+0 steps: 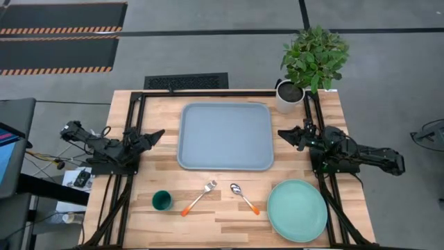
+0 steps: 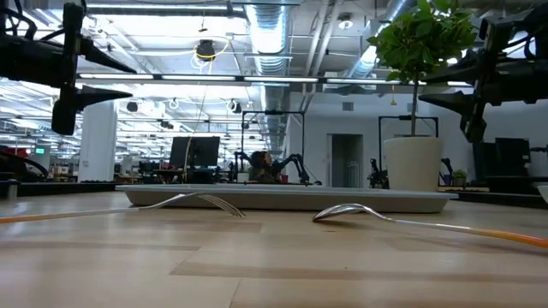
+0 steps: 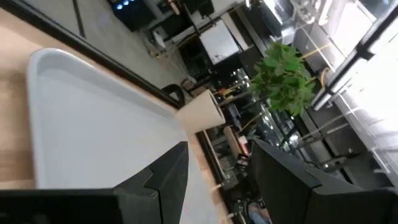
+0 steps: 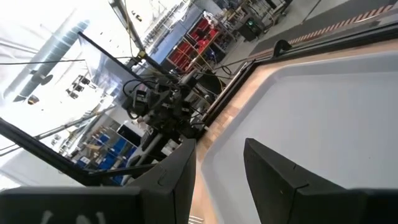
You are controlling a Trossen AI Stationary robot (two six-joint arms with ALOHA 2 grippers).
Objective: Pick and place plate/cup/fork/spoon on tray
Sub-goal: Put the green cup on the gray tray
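The light blue-grey tray [image 1: 225, 136] lies at the table's middle, toward the far side. Near the front edge lie the dark green cup [image 1: 161, 201], the orange-handled fork [image 1: 200, 197], the orange-handled spoon [image 1: 244, 197] and the mint-green plate [image 1: 297, 210] at the front right. My left gripper [image 1: 157, 135] hovers open left of the tray, pointing level toward it. My right gripper [image 1: 284, 135] hovers open right of the tray, pointing level toward it. Both hold nothing. In the low view the fork [image 2: 197, 201] and spoon [image 2: 360, 211] rest on the wood before the tray [image 2: 282, 198].
A white pot with a green plant [image 1: 291, 96] stands at the table's far right corner, close to my right arm. Black frame rails [image 1: 132, 160] run along both sides of the table. Bare wood lies between the tray and the front row of dishes.
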